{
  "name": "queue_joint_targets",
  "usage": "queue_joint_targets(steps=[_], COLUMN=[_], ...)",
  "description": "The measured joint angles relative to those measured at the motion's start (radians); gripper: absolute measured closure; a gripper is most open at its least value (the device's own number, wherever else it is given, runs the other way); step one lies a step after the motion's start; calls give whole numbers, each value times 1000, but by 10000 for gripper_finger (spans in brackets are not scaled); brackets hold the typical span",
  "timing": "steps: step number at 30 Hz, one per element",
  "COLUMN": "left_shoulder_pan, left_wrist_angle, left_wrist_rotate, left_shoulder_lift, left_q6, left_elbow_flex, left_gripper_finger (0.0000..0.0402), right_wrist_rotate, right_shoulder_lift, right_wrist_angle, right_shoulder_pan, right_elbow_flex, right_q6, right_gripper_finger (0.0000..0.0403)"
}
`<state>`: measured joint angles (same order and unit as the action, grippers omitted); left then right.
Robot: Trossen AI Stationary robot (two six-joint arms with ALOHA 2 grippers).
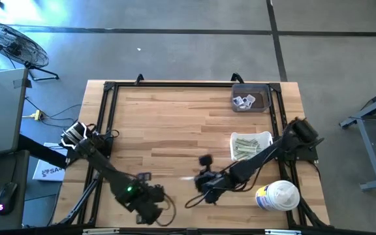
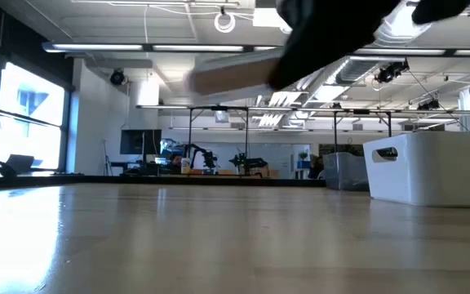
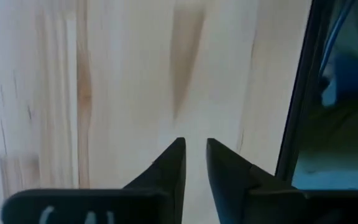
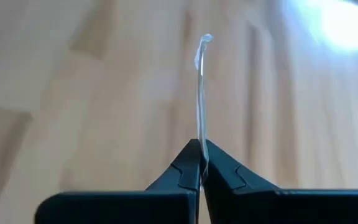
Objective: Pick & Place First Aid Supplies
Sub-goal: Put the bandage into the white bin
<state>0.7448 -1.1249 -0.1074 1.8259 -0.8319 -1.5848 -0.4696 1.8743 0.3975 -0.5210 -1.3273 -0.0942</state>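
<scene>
Right hand (image 4: 201, 163) is pinched tight on a thin strip wrapper (image 4: 201, 93) above the counter's (image 1: 175, 124) near half. Left hand (image 3: 195, 163) I see slightly parted, holding nothing, by the near-left corner.

Right claw (image 4: 200, 163) pinched closed, left claw (image 3: 195, 163) slightly parted

The long butcher-block wooden table (image 1: 175, 124) is pale honey with darker plank streaks, edged by a black metal frame (image 1: 107, 117). A shallow white tray (image 1: 237, 138) holds pale greenish-white strip wrappers (image 1: 248, 147); a dark brown bin (image 1: 264, 99) holds small white square sachets (image 1: 243, 100) with dark print. The big round white tub (image 1: 279, 194) carries a yellow-blue label. Both arms are black.
</scene>
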Motion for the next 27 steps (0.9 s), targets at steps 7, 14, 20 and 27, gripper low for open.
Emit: queue_joint_targets(steps=[7,14,20,27], left_shoulder_pan=[113,188,200,198], left_wrist_angle=[-28,-24,-23,-21], left_wrist_rotate=[-86,-167,-190,-199], left_shoulder_lift=[0,0,0,0], left_q6=[-139,-177,-208,-220], left_elbow_flex=[5,6,6,6], left_gripper_finger=[332,332,332,332], right_wrist_rotate=[77,350,611,710], right_shoulder_lift=[-208,-291,-298,-285], right_wrist_angle=[618,1133,1126,1173], right_shoulder_pan=[39,122,202,370], right_elbow_flex=[-1,0,82,278], right_q6=[-498,-1040,-1101,-940], right_gripper_finger=[402,401,402,401])
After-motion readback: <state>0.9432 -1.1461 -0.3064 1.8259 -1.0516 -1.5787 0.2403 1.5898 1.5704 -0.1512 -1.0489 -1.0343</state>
